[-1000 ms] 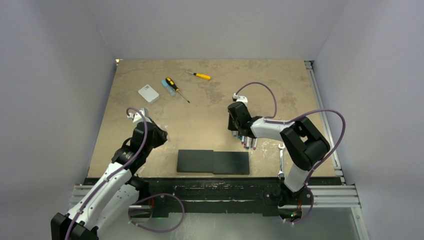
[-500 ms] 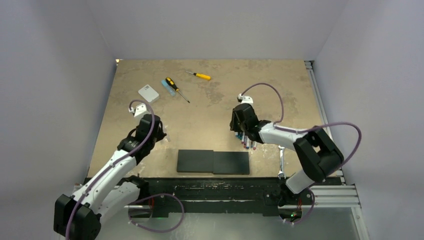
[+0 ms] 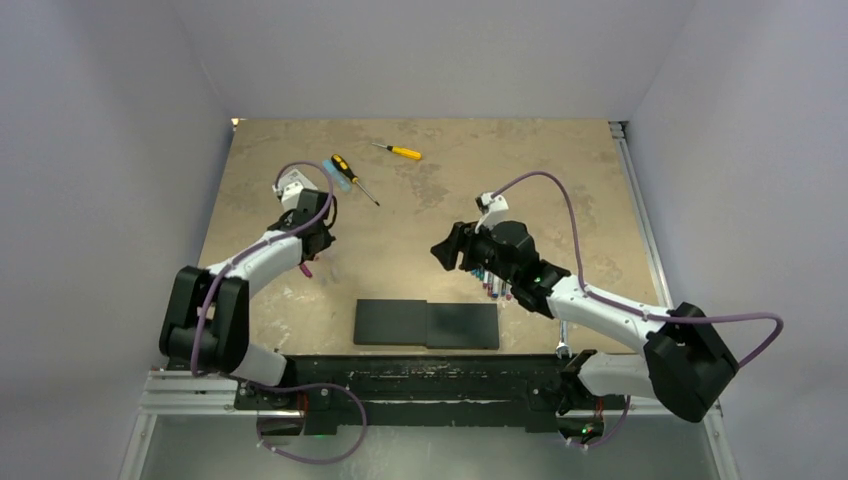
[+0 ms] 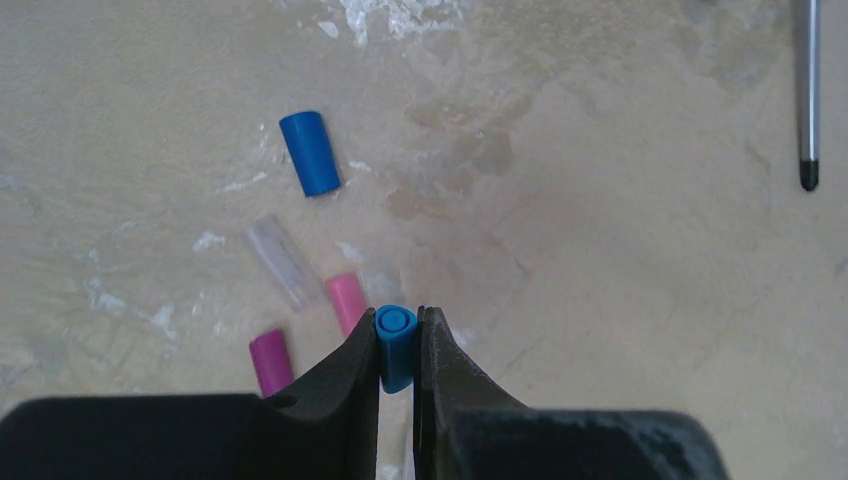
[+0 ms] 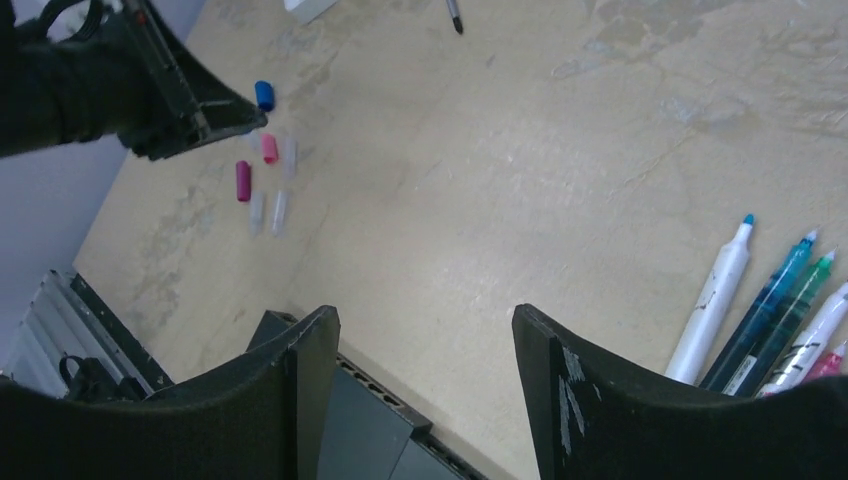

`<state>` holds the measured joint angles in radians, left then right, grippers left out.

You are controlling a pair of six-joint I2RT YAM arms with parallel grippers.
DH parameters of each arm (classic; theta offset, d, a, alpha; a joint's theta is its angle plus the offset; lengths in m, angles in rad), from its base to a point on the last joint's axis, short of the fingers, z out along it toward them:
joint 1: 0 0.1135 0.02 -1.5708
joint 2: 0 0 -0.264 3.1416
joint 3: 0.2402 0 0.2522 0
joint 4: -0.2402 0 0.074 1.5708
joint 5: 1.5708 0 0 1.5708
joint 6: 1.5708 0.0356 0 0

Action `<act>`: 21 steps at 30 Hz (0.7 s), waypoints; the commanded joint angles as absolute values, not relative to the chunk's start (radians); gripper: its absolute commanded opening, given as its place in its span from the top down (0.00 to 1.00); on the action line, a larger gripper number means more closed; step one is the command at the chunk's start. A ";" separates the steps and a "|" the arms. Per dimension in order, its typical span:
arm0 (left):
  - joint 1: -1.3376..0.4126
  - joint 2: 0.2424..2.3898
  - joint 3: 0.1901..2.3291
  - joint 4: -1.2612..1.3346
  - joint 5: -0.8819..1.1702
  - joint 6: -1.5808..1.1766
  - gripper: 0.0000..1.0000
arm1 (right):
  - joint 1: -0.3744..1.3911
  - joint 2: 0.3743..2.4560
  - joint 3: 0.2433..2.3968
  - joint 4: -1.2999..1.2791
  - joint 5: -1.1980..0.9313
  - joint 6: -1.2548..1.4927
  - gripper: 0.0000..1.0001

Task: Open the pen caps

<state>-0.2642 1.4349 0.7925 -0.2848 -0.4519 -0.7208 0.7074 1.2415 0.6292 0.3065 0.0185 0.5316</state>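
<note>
The left end effector (image 4: 399, 325) is clamping a light blue cap (image 4: 395, 352) over the loose caps (image 4: 309, 153), likely to drop it there, while the right end effector (image 5: 422, 315) is gaping, empty, near the uncapped pens (image 5: 718, 300).

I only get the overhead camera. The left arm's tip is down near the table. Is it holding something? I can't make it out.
Observer: Yes. On the left wrist camera, the left jaws are shut on a light blue cap, seen end-on.
Visitor: Are any other caps off?
Observer: Four lie loose on the table in that view: a dark blue cap, a clear cap, a pink cap and a magenta cap.
Visitor: And the right arm?
Observer: Its wrist camera shows the right jaws open and empty. A white-barrelled pen lies nearby with its blue tip bare.
</note>
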 commanded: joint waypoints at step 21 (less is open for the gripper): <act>-0.160 1.599 0.973 -0.256 -0.374 -0.678 0.53 | 0.715 1.077 0.552 0.267 -0.003 0.520 0.32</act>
<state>-0.1680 1.6783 0.9257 -0.2306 -0.3714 -0.7105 0.7132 1.1091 0.5491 0.2760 0.0040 0.5312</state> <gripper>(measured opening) 0.445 0.674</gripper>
